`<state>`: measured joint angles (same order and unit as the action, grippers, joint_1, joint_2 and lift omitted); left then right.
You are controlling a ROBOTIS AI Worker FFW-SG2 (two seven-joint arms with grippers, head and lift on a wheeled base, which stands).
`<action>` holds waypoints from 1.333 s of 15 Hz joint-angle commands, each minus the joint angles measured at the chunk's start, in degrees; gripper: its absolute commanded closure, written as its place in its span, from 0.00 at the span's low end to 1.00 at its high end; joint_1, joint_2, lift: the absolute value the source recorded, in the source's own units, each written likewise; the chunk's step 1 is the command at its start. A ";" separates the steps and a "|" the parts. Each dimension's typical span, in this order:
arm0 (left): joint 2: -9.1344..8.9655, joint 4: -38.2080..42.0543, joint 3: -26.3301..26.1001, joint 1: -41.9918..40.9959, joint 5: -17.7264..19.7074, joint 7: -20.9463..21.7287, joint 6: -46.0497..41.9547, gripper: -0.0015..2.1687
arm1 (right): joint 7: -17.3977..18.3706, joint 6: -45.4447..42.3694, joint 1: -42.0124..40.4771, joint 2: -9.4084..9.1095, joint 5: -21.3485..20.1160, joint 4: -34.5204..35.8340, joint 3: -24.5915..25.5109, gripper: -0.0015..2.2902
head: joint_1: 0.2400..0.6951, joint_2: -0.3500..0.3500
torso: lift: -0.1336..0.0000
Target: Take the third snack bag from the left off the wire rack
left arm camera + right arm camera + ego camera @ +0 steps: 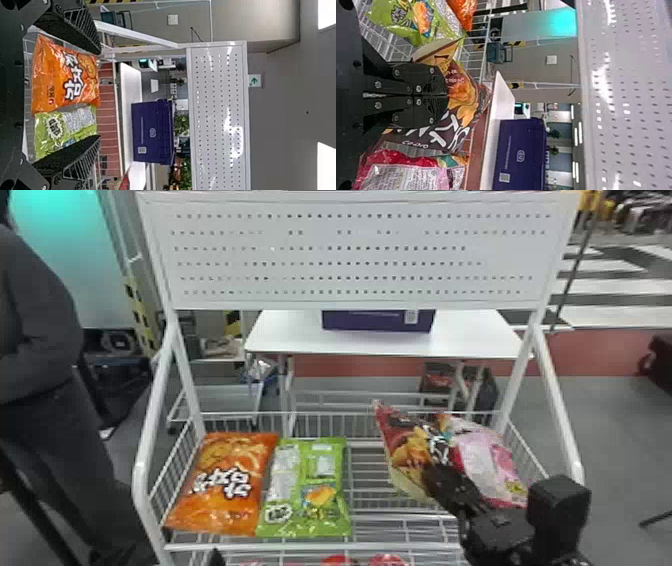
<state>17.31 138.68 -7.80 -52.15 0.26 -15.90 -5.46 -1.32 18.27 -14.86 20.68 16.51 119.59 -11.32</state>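
Observation:
On the white wire rack lie an orange snack bag and a green one flat at the left. The third bag, dark red and brown, is tilted up off the wires at the right, next to a pink bag. My right gripper is shut on the dark red bag, its fingers pinched on the lower part. My left gripper hangs open in front of the orange bag and the green bag, holding nothing.
A white pegboard panel rises behind the rack. Beyond it a white table carries a dark blue box. A person in dark clothes stands at the rack's left side. More packets show on a lower shelf.

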 commanded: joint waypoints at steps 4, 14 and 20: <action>0.18 0.27 -0.38 0.03 0.00 0.00 -0.03 0.07 | -2.37 -13.56 -13.09 4.19 2.74 7.77 6.40 0.97 | 0.57 0.50 | 1.00; 0.35 0.36 -0.64 -1.11 -0.70 -0.36 -1.61 0.07 | -3.78 -32.54 -30.31 4.54 4.41 10.84 16.51 0.98 | 0.57 0.50 | 1.00; 1.06 0.36 -0.20 -0.32 0.26 -0.27 -1.61 0.07 | -5.01 -40.98 -36.91 3.13 8.63 7.50 21.87 0.98 | 0.57 0.50 | 1.00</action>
<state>18.10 139.13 -8.20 -52.64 0.15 -16.17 -7.07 -6.29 -21.14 -50.78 24.12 24.30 128.31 9.62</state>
